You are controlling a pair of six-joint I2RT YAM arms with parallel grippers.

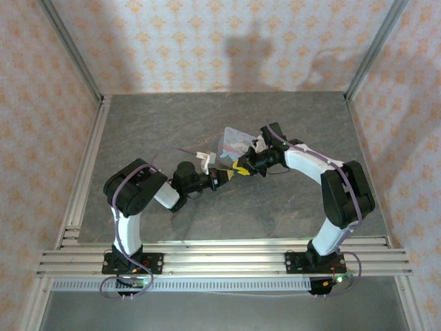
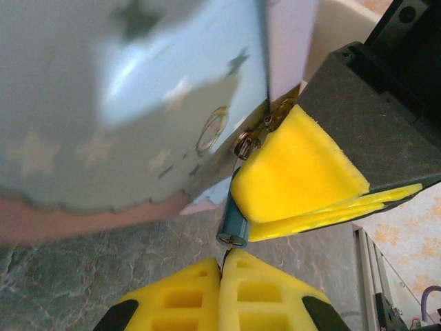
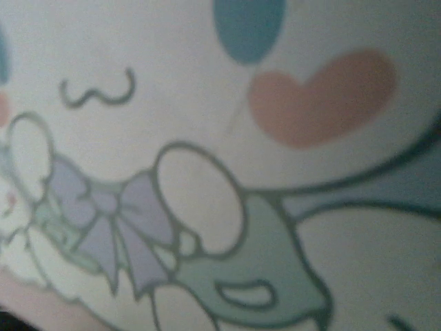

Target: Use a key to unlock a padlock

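The left fingers (image 2: 186, 296) are pressed tight together, their tips just beneath the tiny dark teal padlock (image 2: 233, 229). The yellow-padded right fingers (image 2: 296, 172) pinch that padlock, whose metal shackle sits at the clasp of the pale blue-and-pink cartoon tin box (image 2: 103, 103), over the grey marbled bench (image 2: 83, 276).

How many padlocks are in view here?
1. The teal padlock hangs below the clasp of the tin, between the yellow pads of the right gripper, just above the shut left gripper. The tin could hide others.
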